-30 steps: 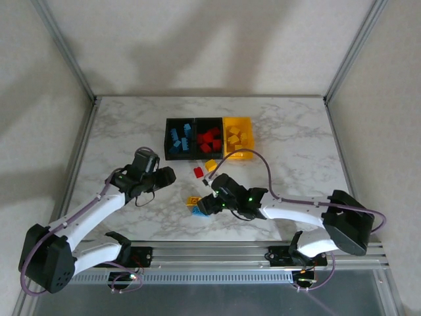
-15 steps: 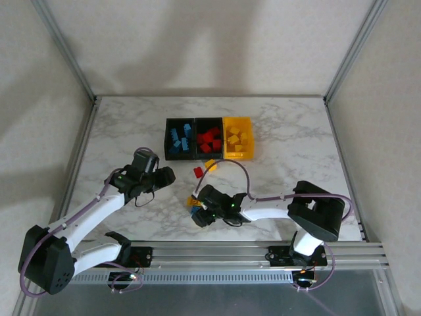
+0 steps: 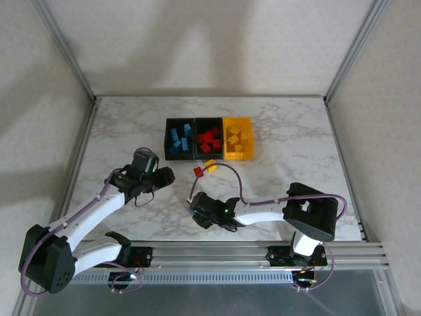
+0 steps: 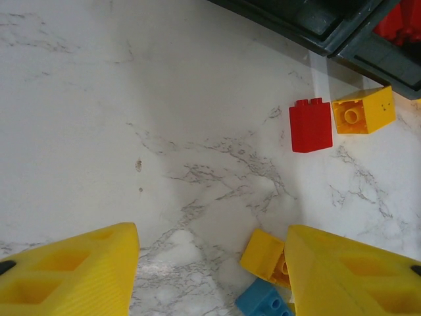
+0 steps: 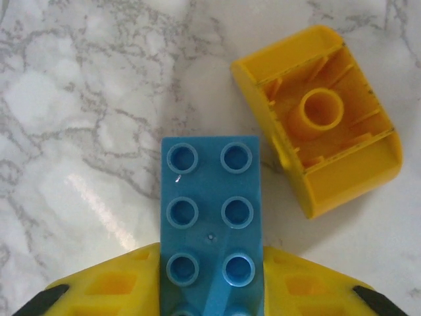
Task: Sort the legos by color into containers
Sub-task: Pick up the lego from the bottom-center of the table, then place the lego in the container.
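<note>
Grip set: the right gripper (image 5: 210, 289) clamps the blue brick (image 5: 210, 210) across its width on the table (image 5: 79, 79), beside a yellow brick (image 5: 319, 118), likely to lift it to the far bin (image 3: 179, 120) holding blues. The left gripper (image 4: 210, 263) hangs open.

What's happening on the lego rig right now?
The right claw is closed on a blue brick, with an upturned yellow brick right beside it. The left claw hangs open nearby, holding nothing. A red brick and a second yellow brick lie loose near the bins, which hold blue, red and yellow pieces separately.
</note>
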Tool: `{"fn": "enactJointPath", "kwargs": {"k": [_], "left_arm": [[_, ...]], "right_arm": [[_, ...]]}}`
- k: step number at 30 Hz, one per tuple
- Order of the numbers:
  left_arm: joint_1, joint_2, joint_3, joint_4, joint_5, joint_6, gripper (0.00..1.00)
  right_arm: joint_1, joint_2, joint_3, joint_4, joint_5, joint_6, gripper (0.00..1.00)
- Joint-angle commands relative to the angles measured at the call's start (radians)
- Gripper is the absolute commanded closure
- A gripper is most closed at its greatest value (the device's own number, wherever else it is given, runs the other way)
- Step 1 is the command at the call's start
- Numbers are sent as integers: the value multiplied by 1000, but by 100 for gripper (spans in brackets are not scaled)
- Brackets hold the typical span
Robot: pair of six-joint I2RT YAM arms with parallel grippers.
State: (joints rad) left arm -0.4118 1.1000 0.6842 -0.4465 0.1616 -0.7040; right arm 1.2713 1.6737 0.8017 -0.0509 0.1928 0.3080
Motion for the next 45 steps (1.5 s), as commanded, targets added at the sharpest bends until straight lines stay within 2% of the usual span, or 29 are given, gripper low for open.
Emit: {"fn": "enactJointPath", "kwargs": {"k": [1,5,7,11,19,26,38,42,45], "left_arm": [[12,-7,9,-5,-7,-7,40],[20,-35,15,0,-18,-27,40],[30,-56,16,8,-19,-44,39],[57,-109,24,12,-26,-88,40],[145,-172,29,23,115,-99,39],[231,-191,24,38,222,-78,40],[303,-190,28,17,276,-44,40],[311,-188,17,18,284,-45,40],[314,-190,8,24,291,-49,40]], "right_arm": [[28,-64,5,-104,-12,16,73],[14,-157,38,-161,-9,18,73],[-29,-199,66,-174,-38,28,72],[-95,-190,173,-204,-65,42,71],[-241,11,477,-275,-133,103,71],[-343,252,782,-384,-132,127,72],[-437,637,1252,-511,-166,172,69],[-456,733,1397,-574,-156,186,66],[-464,764,1444,-580,-163,190,61]]}}
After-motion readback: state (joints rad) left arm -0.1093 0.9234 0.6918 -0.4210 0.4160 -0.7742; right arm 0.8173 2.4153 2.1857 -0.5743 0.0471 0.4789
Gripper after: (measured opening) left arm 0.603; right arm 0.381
